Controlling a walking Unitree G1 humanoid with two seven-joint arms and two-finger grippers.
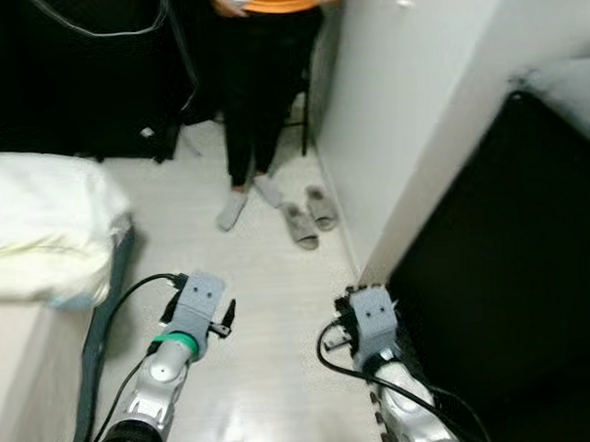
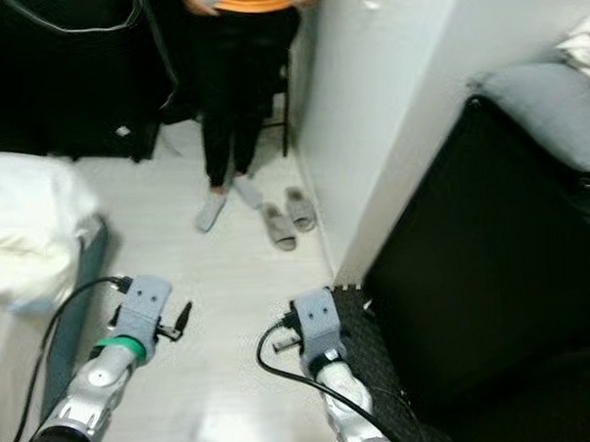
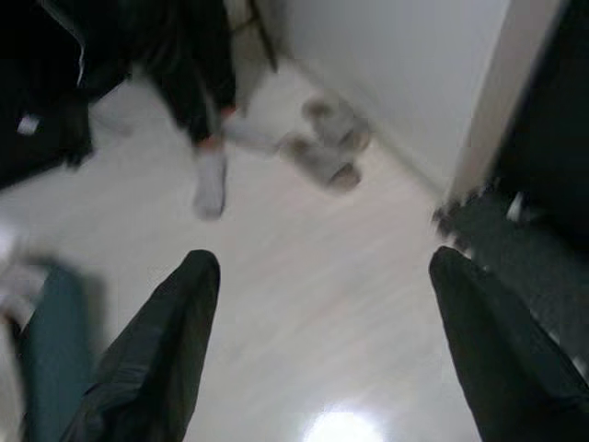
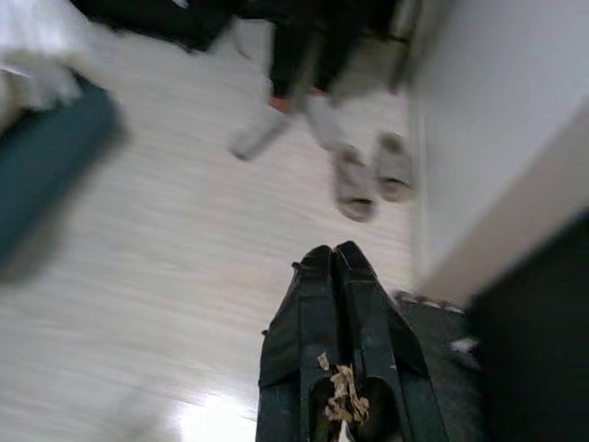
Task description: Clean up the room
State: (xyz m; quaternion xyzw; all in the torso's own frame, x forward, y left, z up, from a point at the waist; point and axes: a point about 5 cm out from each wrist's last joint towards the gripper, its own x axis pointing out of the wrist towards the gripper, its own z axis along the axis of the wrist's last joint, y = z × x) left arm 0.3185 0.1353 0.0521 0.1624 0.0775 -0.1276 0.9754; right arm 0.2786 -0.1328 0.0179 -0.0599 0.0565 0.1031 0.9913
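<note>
Left gripper (image 3: 322,350) gapes, right gripper (image 4: 336,267) pinched empty; far slippers (image 1: 309,216) look soft, light — grab a strap.

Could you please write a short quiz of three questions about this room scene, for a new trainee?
1. True or false: the left gripper has its fingers spread apart.
2. What lies on the floor beside the wall, near the person?
A. a pair of grey slippers
B. a red ball
C. a folded towel
3. Fill in: the right gripper has its fingers pressed ____.

Key:
1. True; pale floor shows between them.
2. A, the slippers lie next to the person's socked feet.
3. together; nothing sits between the tips.
</note>
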